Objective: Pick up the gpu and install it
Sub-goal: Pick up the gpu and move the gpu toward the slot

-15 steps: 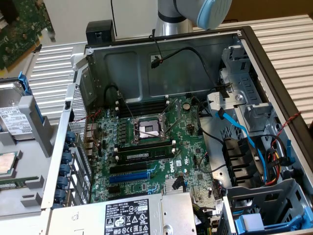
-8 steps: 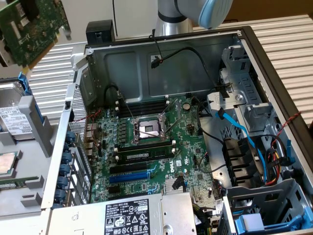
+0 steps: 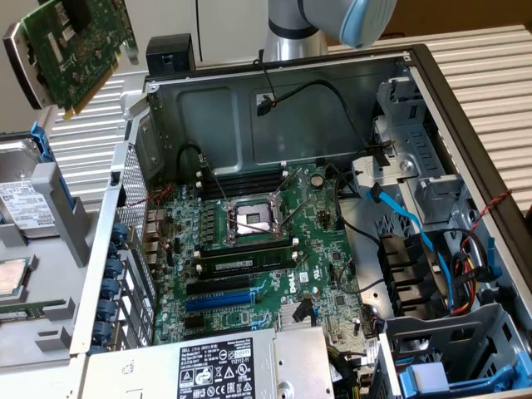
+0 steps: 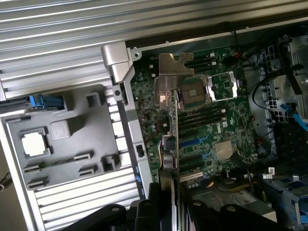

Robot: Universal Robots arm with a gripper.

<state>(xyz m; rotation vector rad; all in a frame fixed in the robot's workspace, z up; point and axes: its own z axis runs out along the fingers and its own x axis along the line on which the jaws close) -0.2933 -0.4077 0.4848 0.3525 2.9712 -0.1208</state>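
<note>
Hand [image 4: 171, 214]: pinching flat green-board gpu [image 3: 76, 43] with silver end bracket, aloft, clear of open grey metal case [image 3: 249, 116].
Hazard: your tilted card could strike its wall, or slip.

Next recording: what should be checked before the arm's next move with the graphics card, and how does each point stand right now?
1. Grip: ok, jaws shut on the graphics card.
2. Card clear of the case: ok, held aloft, tilted.
3. Blue slot free: ok, looks empty.
4. Card lined up with that slot: not ok, up at the exterior view's left.
5. Latch on that slot: cannot tell.
</note>
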